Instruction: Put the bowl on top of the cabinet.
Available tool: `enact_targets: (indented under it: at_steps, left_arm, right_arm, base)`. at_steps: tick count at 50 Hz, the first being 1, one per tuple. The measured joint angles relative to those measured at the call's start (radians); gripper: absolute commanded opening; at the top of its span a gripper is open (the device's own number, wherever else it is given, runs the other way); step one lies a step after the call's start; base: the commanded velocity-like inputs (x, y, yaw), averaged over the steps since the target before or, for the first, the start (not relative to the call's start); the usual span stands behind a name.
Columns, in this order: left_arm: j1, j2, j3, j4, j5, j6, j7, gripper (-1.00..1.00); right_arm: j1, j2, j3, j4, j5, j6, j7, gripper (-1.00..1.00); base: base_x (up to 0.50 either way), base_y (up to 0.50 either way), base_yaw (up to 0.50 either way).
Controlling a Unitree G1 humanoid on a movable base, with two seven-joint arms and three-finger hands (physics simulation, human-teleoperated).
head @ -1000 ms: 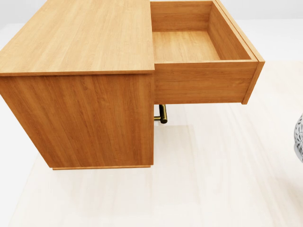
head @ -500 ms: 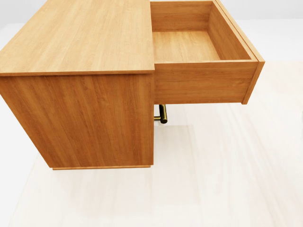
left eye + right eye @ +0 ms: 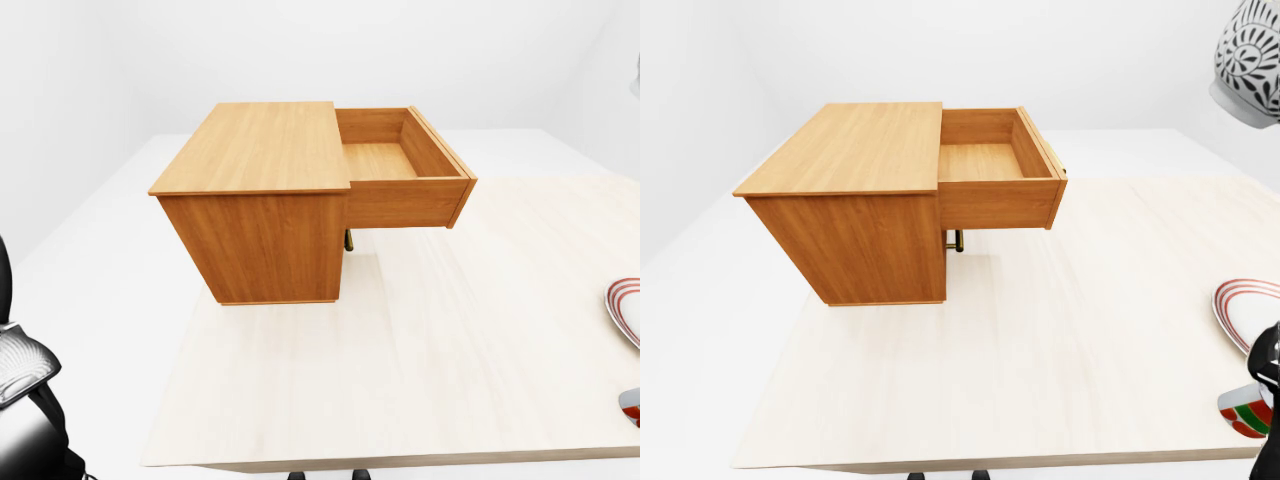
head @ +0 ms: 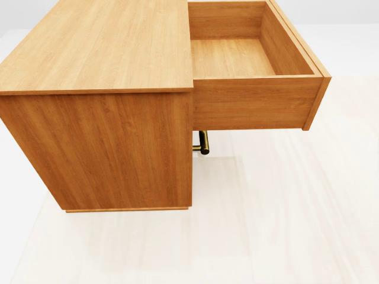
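Note:
The wooden cabinet (image 4: 100, 53) stands on the pale table (image 3: 420, 350), its flat top bare. Its upper drawer (image 4: 237, 56) is pulled out to the right and holds nothing. The bowl (image 3: 1250, 55), grey-white with a dark leaf pattern, hangs high at the top right corner of the right-eye view, well above and to the right of the cabinet. No fingers show around it. A black piece of my right arm (image 3: 1270, 365) rises at that view's right edge. Part of my left arm (image 3: 22, 365) shows at the bottom left of the left-eye view; neither hand is visible.
A red-rimmed plate (image 3: 1245, 305) lies near the table's right edge, with a red, green and white cup (image 3: 1243, 412) below it. A brass handle (image 4: 203, 143) sticks out under the open drawer. The table's near edge (image 3: 400, 462) runs along the bottom.
One second ago the bowl's patterned edge showed at the right edge of the head view; it has since left that view. The cabinet and drawer have not moved.

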Motion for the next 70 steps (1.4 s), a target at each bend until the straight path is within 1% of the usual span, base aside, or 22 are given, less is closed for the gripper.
enact_targets:
  at_steps: [12,14,17,20,30,38,51,70]
  left_arm:
    - [0.001,-0.001,-0.005,0.0,0.0,0.0,-0.001,1.0]
    - [0.001,-0.002,-0.006,0.0,0.001,0.0,-0.002,1.0]
    - [0.001,-0.002,-0.007,0.0,0.0,0.0,-0.002,1.0]
    - [0.001,-0.001,-0.008,0.0,-0.002,0.0,-0.001,1.0]
    - [0.003,-0.001,-0.01,0.0,-0.004,0.0,0.0,1.0]
    - [0.001,0.0,-0.009,0.0,-0.008,0.0,0.002,1.0]
    - [-0.003,0.001,-0.007,0.0,-0.015,0.0,0.005,1.0]
    - [0.001,0.005,-0.009,0.0,-0.017,0.0,0.005,1.0]
  right_arm:
    - [-0.309,0.073,0.072,0.166,-0.151,-0.009,-0.003,-0.96]
    - [-0.356,0.086,0.081,0.194,-0.175,-0.008,-0.006,-0.96]
    - [-0.426,0.108,0.092,0.237,-0.208,0.004,-0.013,-0.96]
    - [-0.488,0.127,0.103,0.274,-0.239,0.009,-0.019,-0.97]
    - [-0.65,0.202,0.132,0.371,-0.321,0.009,-0.042,-0.97]
    - [-0.74,0.26,0.146,0.424,-0.361,0.009,-0.065,-0.97]
    - [-0.875,0.323,0.163,0.488,-0.414,0.009,-0.075,-0.97]
    - [-0.875,0.396,0.162,0.53,-0.466,0.009,-0.068,-0.97]
  base:
    - [0.0,0.0,0.0]
    - [0.0,0.0,0.0]
    - [0.0,0.0,0.0]
    - [0.0,0.0,0.0]
    - [0.0,0.0,0.0]
    - [0.0,0.0,0.0]
    - [0.0,0.0,0.0]
    - [0.0,0.0,0.0]
